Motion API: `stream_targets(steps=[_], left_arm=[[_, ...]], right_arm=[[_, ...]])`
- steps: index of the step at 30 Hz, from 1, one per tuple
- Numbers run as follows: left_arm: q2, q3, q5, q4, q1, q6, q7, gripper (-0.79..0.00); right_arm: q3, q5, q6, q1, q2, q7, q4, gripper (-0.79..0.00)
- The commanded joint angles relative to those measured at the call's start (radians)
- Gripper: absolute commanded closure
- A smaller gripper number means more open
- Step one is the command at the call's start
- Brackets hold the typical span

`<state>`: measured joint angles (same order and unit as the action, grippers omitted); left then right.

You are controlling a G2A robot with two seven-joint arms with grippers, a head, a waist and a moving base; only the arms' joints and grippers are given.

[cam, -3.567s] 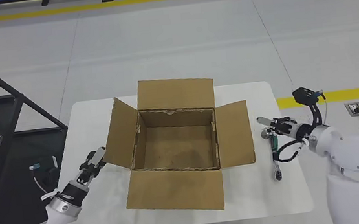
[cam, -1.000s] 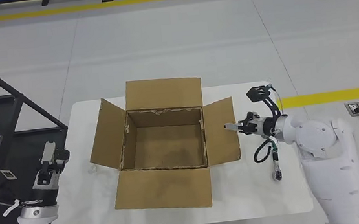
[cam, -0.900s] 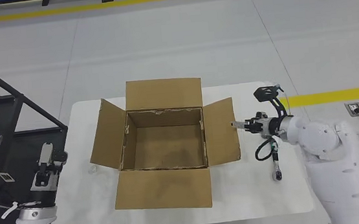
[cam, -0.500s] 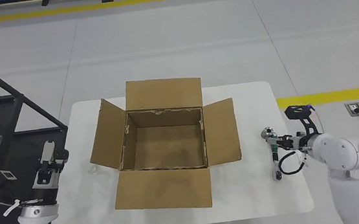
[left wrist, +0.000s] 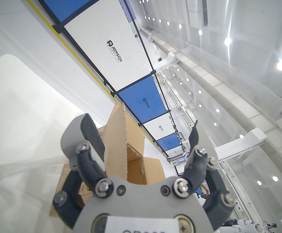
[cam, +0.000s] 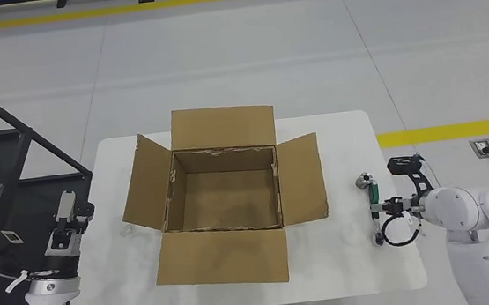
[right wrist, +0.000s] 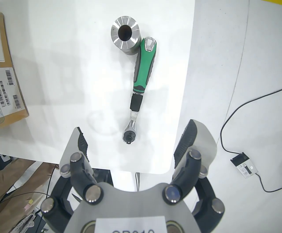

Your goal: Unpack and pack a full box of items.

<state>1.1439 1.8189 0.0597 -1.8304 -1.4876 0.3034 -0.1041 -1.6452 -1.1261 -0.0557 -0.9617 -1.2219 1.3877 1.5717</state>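
Note:
An open cardboard box (cam: 232, 202) stands mid-table with its flaps spread and its inside bare; one flap shows in the left wrist view (left wrist: 132, 158). Right of it lie a green-handled ratchet wrench (cam: 375, 212) (right wrist: 141, 72) and a metal cylinder (cam: 364, 179) (right wrist: 126, 35) that touches the handle's end. My right gripper (right wrist: 134, 141) hangs open above the ratchet's head, near the table's right front corner (cam: 391, 223). My left gripper (left wrist: 143, 136) is open and holds nothing, off the table's left edge (cam: 65, 214), pointing upward.
The white table (cam: 362, 265) has bare room in front of and beside the box. A black frame (cam: 15, 157) stands left of the table. A socket block with a cable (right wrist: 244, 167) lies on the floor to the right.
My right gripper has drawn back from the box's right flap to above the ratchet near the table's right edge. The box sits further left than at first. The left arm pulled back.

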Motion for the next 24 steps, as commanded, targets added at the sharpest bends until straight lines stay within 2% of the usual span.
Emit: stream_targets(steps=[1,4,10,21,22,24], left_arm=[[0.0,0.0,0.0,0.0,0.0,0.0,0.0,-0.785],[0.0,0.0,0.0,0.0,0.0,0.0,0.0,-0.785],[0.0,0.0,0.0,0.0,0.0,0.0,0.0,-0.785],[0.0,0.0,0.0,0.0,0.0,0.0,0.0,-0.785],[0.0,0.0,0.0,0.0,0.0,0.0,0.0,-0.785],[0.0,0.0,0.0,0.0,0.0,0.0,0.0,-0.785]], right_arm=[[0.034,-0.043,-0.002,-0.012,0.0,-0.032,0.001,-0.785],[0.091,-0.125,0.022,0.014,0.001,0.022,-0.025,-0.785],[0.152,-0.147,0.053,0.077,-0.003,0.071,-0.12,-0.785],[0.174,-0.075,0.076,0.126,-0.007,-0.007,-0.286,-0.785],[0.172,-0.062,0.077,0.127,-0.008,-0.015,-0.296,-0.754],[0.168,-0.049,0.081,0.13,-0.007,-0.031,-0.311,-0.637]])
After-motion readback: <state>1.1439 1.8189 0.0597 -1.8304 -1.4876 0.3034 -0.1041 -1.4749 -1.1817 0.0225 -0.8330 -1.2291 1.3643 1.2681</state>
